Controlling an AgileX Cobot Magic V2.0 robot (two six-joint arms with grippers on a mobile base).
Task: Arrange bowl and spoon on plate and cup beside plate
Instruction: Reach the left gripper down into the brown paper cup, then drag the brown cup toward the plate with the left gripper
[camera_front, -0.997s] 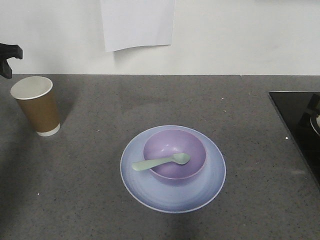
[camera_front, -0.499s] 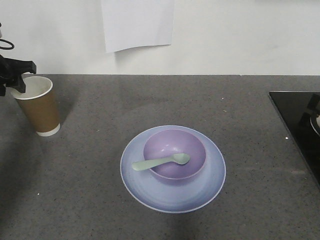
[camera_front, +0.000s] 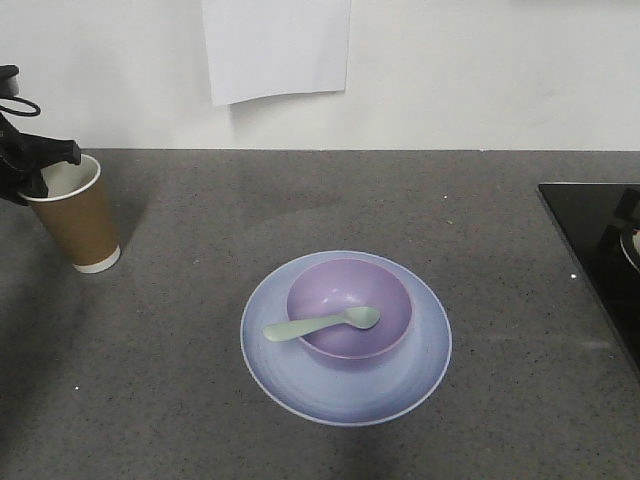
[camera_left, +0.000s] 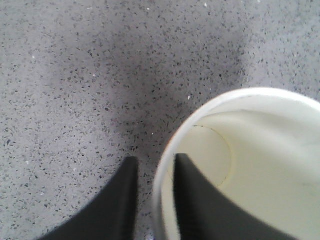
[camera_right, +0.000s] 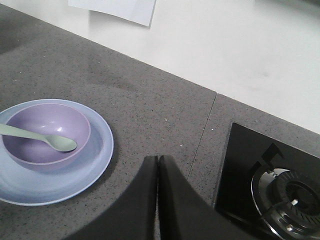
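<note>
The lavender bowl (camera_front: 350, 288) sits in the middle of the pale blue plate (camera_front: 345, 388), and the mint spoon (camera_front: 320, 322) lies across the bowl with its handle out over the left rim. The brown paper cup (camera_front: 75, 215) stands upright at the far left, well apart from the plate. My left gripper (camera_front: 50, 165) is at the cup's rim. In the left wrist view it (camera_left: 155, 160) is open and straddles the rim, one finger inside the cup (camera_left: 260, 150) and one outside. My right gripper (camera_right: 158, 159) is shut on nothing, right of the plate (camera_right: 100, 150).
A black hob (camera_front: 595, 250) is set into the counter at the right, and its burner (camera_right: 292, 195) shows in the right wrist view. A white wall with a paper sheet (camera_front: 275, 45) closes off the back of the grey counter.
My left gripper has come in from the left edge, moving right and down until its fingers reach the cup's rim. Plate, bowl, spoon and cup have not moved.
</note>
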